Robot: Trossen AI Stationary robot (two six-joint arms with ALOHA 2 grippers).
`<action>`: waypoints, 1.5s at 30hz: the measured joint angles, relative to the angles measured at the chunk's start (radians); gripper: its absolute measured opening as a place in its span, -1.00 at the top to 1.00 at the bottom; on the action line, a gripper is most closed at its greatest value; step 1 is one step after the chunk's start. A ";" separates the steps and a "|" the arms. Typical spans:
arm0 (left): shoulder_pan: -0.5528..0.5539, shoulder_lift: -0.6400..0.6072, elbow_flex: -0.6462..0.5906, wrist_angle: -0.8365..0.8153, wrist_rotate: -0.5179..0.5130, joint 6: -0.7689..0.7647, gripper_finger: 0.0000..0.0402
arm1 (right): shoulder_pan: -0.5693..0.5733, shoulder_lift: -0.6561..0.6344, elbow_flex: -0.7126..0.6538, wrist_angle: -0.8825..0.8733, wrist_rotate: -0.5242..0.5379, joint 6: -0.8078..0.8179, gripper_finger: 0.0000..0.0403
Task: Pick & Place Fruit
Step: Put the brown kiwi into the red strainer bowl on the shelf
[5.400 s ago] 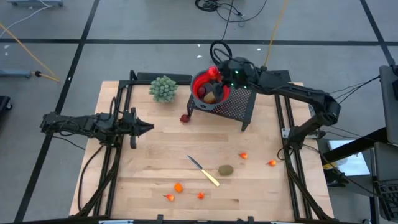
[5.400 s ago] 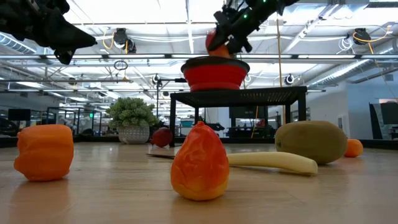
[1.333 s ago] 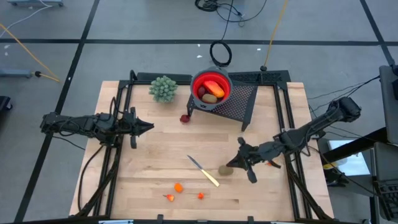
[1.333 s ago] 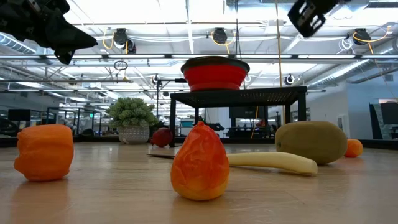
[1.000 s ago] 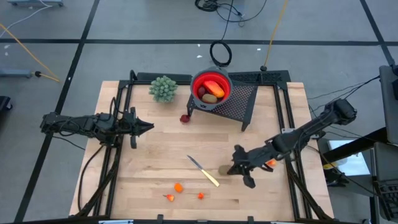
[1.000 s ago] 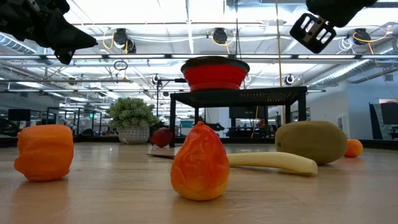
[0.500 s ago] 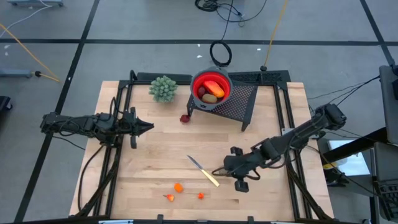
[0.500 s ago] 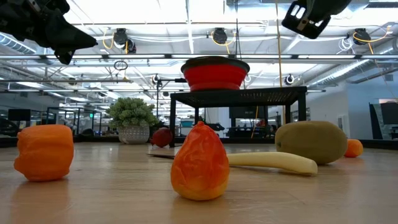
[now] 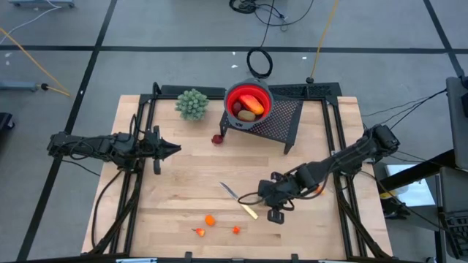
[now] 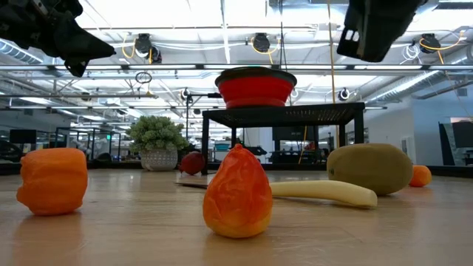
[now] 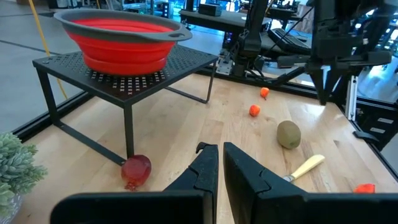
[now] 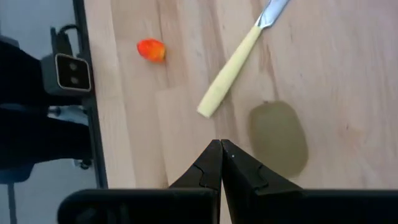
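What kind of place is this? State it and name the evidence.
Most likely a robotics lab or test floor in a large open industrial hall. A wooden table holds toy fruit such as a kiwi, two robot arms are mounted at its sides, and the low view shows exposed ceiling trusses, lights and equipment racks behind.
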 joint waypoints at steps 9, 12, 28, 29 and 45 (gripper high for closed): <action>0.000 0.000 0.000 0.000 0.000 0.000 0.88 | -0.026 -0.001 0.000 -0.010 0.000 -0.033 1.00; 0.000 0.000 0.000 0.000 0.000 0.000 0.88 | -0.026 -0.001 0.000 -0.010 0.001 -0.034 1.00; 0.000 0.000 0.000 0.000 0.000 0.000 0.88 | -0.051 -0.001 0.000 -0.018 0.009 -0.122 0.87; 0.000 0.000 0.000 0.000 0.000 0.000 0.88 | -0.053 -0.001 0.000 -0.018 0.009 -0.126 0.83; 0.000 0.000 0.000 0.000 0.000 0.000 0.88 | -0.054 -0.001 0.000 -0.017 0.062 -0.173 -0.36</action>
